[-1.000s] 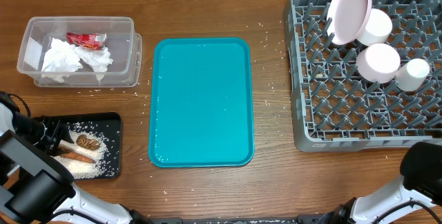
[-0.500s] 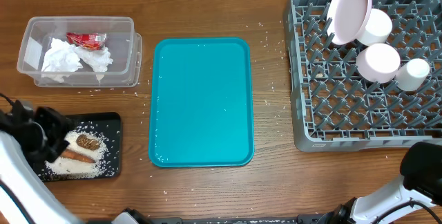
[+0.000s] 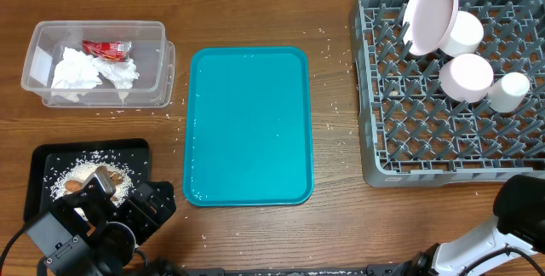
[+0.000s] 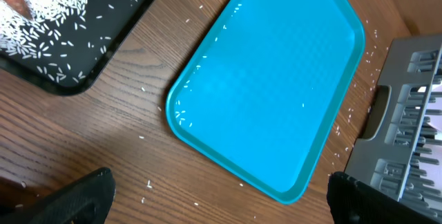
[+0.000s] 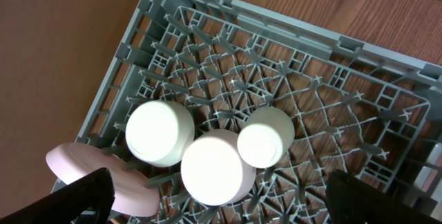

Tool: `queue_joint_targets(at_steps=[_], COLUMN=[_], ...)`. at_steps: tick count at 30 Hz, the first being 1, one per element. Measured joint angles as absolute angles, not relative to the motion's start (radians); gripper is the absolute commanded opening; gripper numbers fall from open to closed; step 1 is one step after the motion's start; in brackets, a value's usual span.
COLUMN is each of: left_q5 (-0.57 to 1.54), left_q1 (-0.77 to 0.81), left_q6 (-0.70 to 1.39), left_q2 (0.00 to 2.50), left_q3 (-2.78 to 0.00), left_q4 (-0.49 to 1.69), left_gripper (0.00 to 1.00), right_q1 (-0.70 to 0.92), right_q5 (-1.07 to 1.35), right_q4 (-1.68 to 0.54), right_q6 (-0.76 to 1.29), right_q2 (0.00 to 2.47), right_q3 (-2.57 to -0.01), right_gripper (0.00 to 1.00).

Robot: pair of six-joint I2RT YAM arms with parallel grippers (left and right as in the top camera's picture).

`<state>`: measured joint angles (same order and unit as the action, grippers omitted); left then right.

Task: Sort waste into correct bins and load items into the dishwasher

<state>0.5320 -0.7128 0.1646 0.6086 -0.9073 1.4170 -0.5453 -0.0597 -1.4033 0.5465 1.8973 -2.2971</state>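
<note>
Blocking blk tray corner, L arm, carrot stick half-hidden

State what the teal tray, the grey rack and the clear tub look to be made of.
Teal tray: probably smooth moulded plastic with a glossy finish, since light glints along its raised rim.
Grey rack: seemingly matte moulded plastic, a uniform dull grey across the grid and pegs.
Clear tub: thin transparent plastic with see-through, slightly cloudy walls.
</note>
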Motion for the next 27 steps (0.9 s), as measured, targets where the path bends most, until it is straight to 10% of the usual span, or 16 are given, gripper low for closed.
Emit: queue_joint_targets(at_steps=[14,27], left_q5=[0.332,0.521], left_q1=[-0.713,-0.713], left_q6=[0.167,-0.090], left_q2=[0.609,0.609], left_q3=[-0.903,-0.712], left_q4=[1.411,0.925], left_gripper=[1.00,1.00], right_q1=[-0.545,-0.545], right_q5=[-0.060,-0.060], right_q4=[-1.403,-1.403], right_q6=[0.546,0.547], right_q2=[1.897,1.897], right_q3=[-2.297,-2.297], right_gripper=[1.00,1.00])
